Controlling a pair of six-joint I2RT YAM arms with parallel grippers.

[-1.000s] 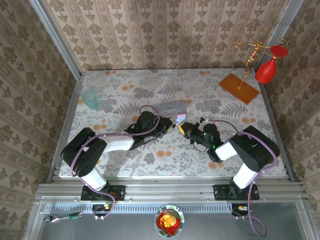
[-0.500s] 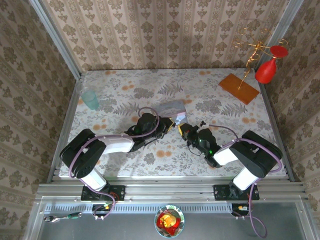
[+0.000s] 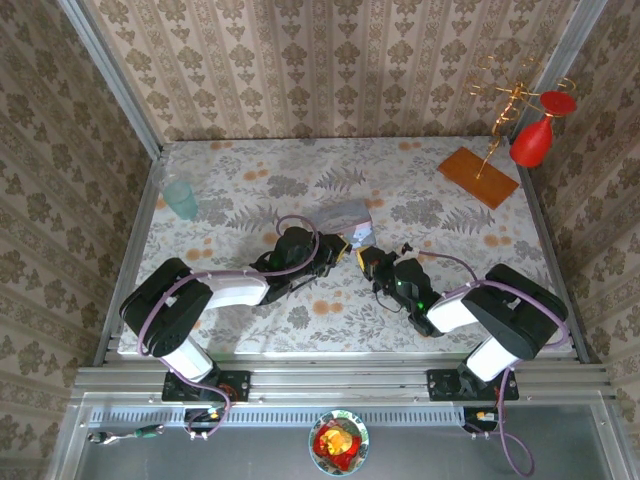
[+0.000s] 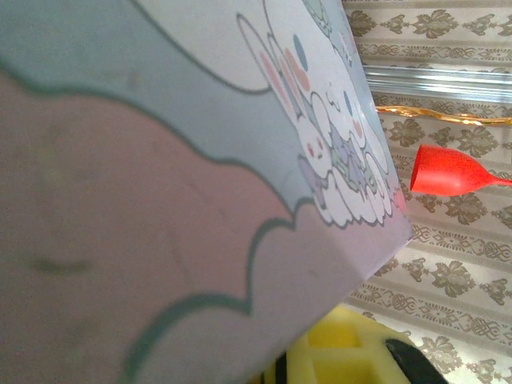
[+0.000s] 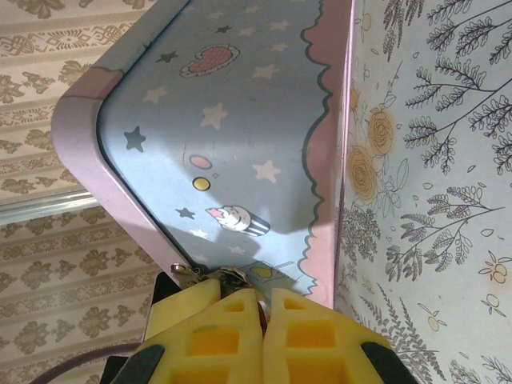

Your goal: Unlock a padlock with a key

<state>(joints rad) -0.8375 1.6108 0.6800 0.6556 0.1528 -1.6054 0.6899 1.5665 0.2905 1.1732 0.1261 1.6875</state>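
The padlock [image 5: 230, 275] sits at the pastel tin's [image 5: 240, 120] rim, mostly hidden, so its long axis is unclear. The right gripper [image 5: 260, 296] has its jaws clenched, tips against it. Whether the left gripper [image 3: 343, 248] grips, I cannot tell.

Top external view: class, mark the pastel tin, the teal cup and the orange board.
pastel tin [image 3: 343, 214], top external view, middle of its lid.
teal cup [image 3: 181, 199], top external view, its body.
orange board [image 3: 477, 177], top external view, centre of its top face.

One tin [image 3: 345, 215], one cup [image 3: 181, 198], one wooden board [image 3: 477, 177], one red bulb [image 3: 533, 142].
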